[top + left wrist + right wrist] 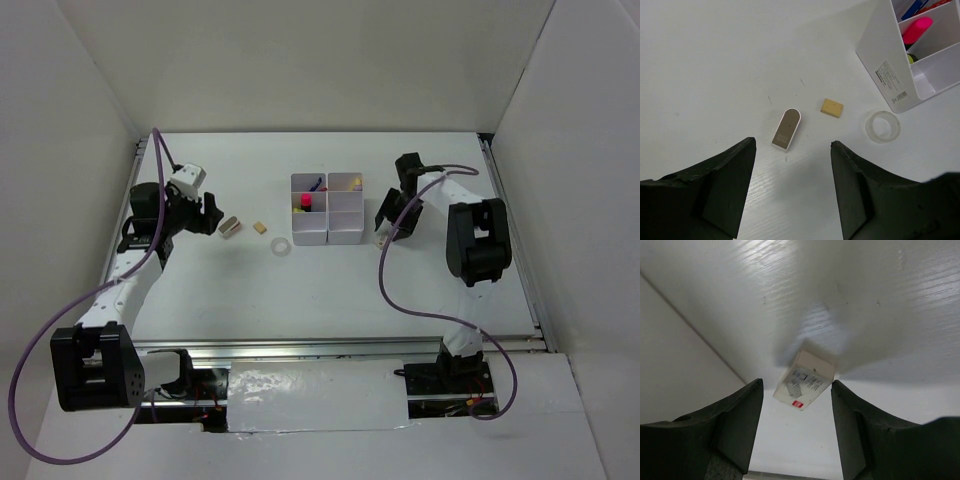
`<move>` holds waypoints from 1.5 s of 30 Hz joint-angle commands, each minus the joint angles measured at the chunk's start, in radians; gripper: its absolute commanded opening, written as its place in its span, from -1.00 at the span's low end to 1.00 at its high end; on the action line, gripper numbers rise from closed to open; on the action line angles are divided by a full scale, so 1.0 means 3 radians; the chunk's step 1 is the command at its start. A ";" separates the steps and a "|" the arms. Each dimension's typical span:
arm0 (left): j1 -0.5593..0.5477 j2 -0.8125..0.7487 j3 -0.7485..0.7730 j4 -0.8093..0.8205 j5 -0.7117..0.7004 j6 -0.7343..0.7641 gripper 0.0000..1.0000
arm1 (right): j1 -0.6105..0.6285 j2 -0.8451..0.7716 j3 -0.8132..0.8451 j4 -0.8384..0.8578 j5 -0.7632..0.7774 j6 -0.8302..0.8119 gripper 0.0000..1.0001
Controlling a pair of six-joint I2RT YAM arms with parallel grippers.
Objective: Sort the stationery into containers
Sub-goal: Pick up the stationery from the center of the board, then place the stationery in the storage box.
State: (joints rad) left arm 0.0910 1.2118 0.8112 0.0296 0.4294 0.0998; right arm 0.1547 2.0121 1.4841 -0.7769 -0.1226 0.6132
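Observation:
The white compartment block (342, 236) stands at mid-table. It holds a pink highlighter (305, 201), a blue-lilac piece (316, 184) and a yellow piece (355, 184). Its near wall (885, 65) and the pink highlighter (916, 30) show in the left wrist view. The metal clip (786, 128), tan eraser (832, 107) and clear tape ring (882, 126) lie on the table left of the block. My left gripper (792, 145) is open and empty just short of the clip. My right gripper (797, 385) is open right of the block, with a small white labelled box (807, 377) between its fingertips.
White walls close in the table on the left, back and right. The table's metal front rail (340, 348) runs along the near edge. Purple cables (395, 290) loop over the table beside the right arm.

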 commanded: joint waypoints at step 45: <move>0.0060 -0.0312 -0.0209 0.0188 0.0113 -0.0210 0.47 | 0.1330 -0.1589 -0.0580 0.2579 0.1640 -0.1742 -1.00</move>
State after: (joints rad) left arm 0.1024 1.1522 0.7494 0.0372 0.4503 0.0677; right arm 0.5056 1.4929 1.3556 -0.1562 0.2214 0.1642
